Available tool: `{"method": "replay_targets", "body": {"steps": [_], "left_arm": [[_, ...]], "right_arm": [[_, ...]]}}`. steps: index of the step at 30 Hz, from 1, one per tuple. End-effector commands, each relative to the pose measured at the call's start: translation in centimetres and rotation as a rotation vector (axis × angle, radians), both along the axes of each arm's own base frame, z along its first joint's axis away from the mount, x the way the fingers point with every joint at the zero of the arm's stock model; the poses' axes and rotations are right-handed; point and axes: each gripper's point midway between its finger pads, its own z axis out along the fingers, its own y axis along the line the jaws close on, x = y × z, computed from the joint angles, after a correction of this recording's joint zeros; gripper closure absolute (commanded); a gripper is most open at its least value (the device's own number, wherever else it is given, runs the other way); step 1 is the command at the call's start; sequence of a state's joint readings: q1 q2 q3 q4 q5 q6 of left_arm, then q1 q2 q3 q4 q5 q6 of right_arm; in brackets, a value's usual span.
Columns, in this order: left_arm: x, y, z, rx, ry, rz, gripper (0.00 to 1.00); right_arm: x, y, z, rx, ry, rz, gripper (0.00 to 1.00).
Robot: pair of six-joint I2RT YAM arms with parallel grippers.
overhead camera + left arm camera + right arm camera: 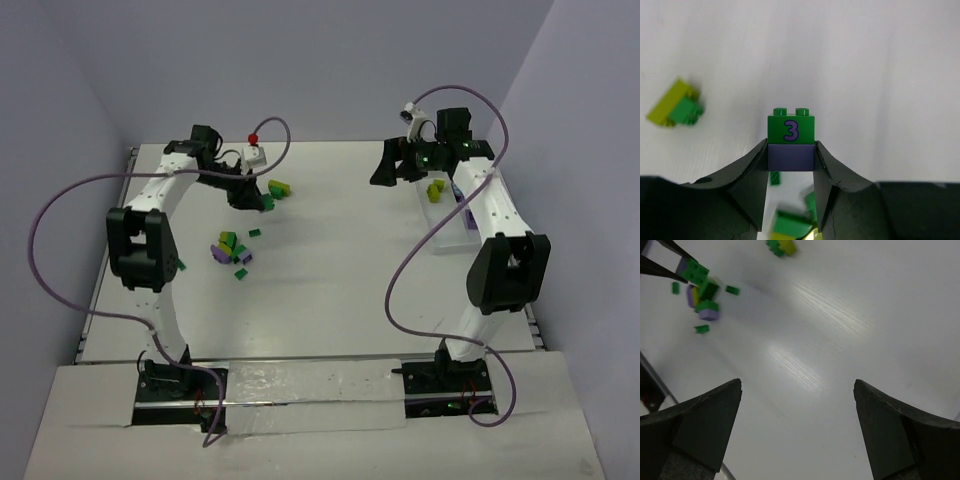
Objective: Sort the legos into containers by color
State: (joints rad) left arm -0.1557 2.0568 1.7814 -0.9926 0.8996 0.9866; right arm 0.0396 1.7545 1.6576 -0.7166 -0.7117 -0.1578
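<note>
The sorting looks well under way. On the right side of the surface (340, 260), the white container (447, 232) lies partly under the right arm. It holds a yellow-green brick (436, 188) at its far end and what seems a purple piece beside the arm. How many trays lie there I cannot tell.

Most of the legos are unsorted. A mixed pile (232, 250) of green, yellow-green and lavender bricks lies loose on the left half. A yellow-green and green pair (279, 187) sits apart, farther back.

The left gripper (790, 152) is over the left-centre of the surface, drawn narrow on a two-brick stack (791, 142). Its fingers clamp the lavender lower brick (790, 157). A green brick (791, 129) printed with a 3 sits on top, above the fingertips. The stack appears lifted off the surface, well apart from the container.

The right gripper (797, 387) hangs near the container's far end, spread wide with nothing between its fingers.

By my reckoning one pick is in hand and some placements are already done, with more left. Because the held stack joins two colours, it probably needs pulling apart before either brick counts as sorted.
</note>
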Motion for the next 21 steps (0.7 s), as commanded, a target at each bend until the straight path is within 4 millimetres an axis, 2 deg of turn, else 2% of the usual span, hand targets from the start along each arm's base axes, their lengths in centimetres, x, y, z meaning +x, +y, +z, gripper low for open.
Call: {"method": "replay_targets", "body": {"steps": [1, 3, 4, 6, 10, 15, 21], "left_arm": [[-7.1, -5.4, 10.6, -0.292, 0.116, -0.023, 1.00], [-9.0, -7.3, 11.7, -0.310, 0.188, 0.033, 1.00], [-10.2, -8.8, 12.4, -0.325, 0.154, 0.028, 1.00], [-11.6, -10.0, 13.9, -0.361, 0.097, 0.018, 1.00], [-14.7, -11.7, 14.6, -0.396, 0.187, -0.058, 1.00], [-16.6, -12.8, 15.5, -0.408, 0.272, -0.119, 1.00], [-17.2, -13.2, 15.7, -0.416, 0.307, -0.148, 1.00]], "right_arm": [[-3.0, 4.6, 5.4, 0.198, -0.103, 0.123, 0.00], [-4.8, 6.8, 5.6, 0.237, -0.061, 0.182, 0.00], [-5.9, 8.1, 5.7, 0.270, -0.034, 0.211, 0.00], [-7.5, 9.9, 5.9, 0.323, -0.027, 0.272, 0.00], [-11.1, 13.0, 7.4, 0.378, -0.048, 0.413, 0.00], [-14.3, 14.7, 8.4, 0.397, -0.090, 0.556, 0.00], [-16.9, 15.4, 8.8, 0.419, -0.077, 0.651, 0.00]]}}
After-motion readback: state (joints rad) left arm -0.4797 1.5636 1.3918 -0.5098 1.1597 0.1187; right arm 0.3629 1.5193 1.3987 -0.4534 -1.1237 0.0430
